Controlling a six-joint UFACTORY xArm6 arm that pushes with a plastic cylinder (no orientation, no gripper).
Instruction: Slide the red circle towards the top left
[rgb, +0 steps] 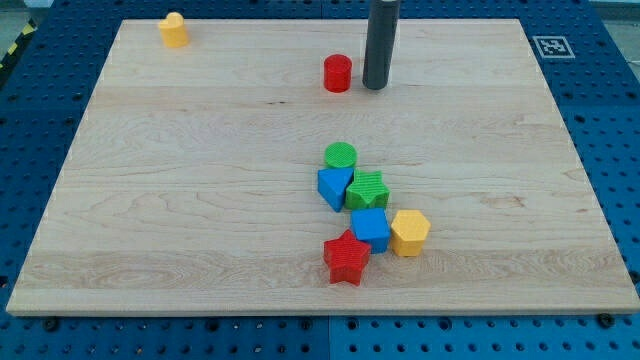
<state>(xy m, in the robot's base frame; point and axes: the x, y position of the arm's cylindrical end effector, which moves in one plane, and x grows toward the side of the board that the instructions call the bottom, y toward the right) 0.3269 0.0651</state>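
The surface (200, 200) carries the red circle (338, 73) near its top centre. My tip (375, 86) sits just right of it; there are no jaws. An off-centre push risks the circle slipping sideways, missing the top left.

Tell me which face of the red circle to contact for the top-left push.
Press my tip on the red circle at its curved right side, slightly toward the view's bottom. The tip already stands just right of it. Aim through the centre, since the round wall would probably slip sideways.
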